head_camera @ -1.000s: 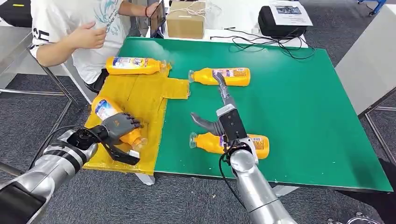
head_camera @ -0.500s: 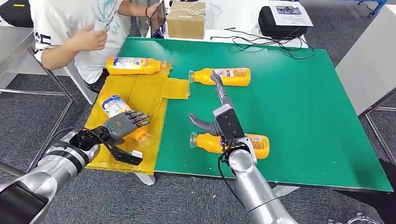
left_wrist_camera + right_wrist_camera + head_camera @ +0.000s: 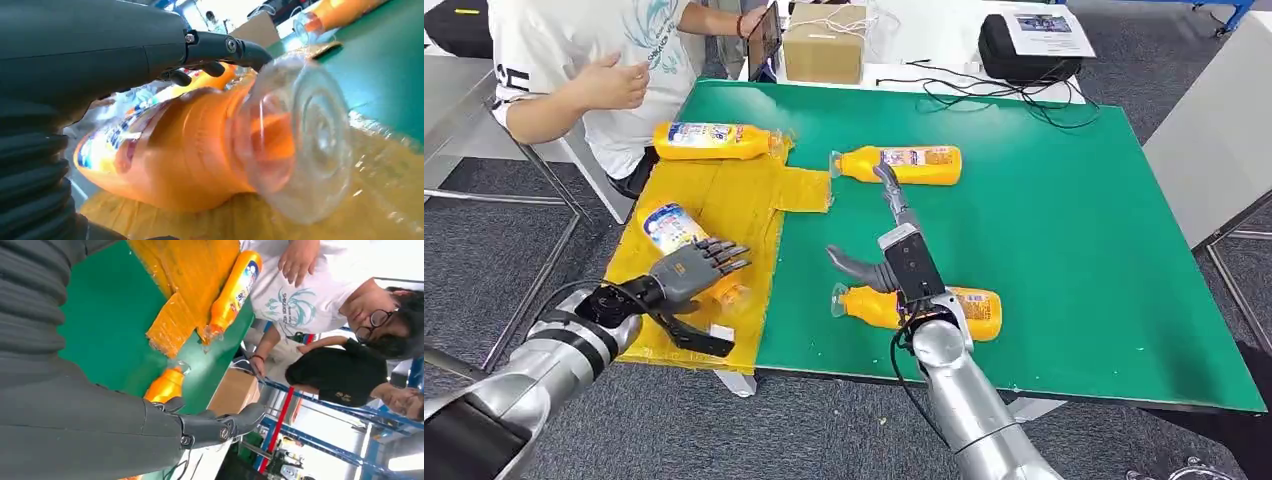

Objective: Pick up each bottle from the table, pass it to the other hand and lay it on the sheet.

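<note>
1. We see our left hand (image 3: 686, 272) with fingers spread wide over an orange bottle (image 3: 674, 240) lying on the yellow sheet (image 3: 724, 215), not gripping it.
2. Our right hand (image 3: 892, 225) hangs open over the green desk (image 3: 1064, 230), between two more bottles (image 3: 904, 163) (image 3: 972, 308).
3. A fourth bottle (image 3: 714, 141) lies at the sheet's far edge; its blue-and-white label is unreadable.

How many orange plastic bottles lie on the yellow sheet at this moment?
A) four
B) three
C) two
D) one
C: two orange plastic bottles lie on the yellow sheet, one along its far edge and one by the left hand. The other two, the far one and the near one, lie on the green table mat.
</note>
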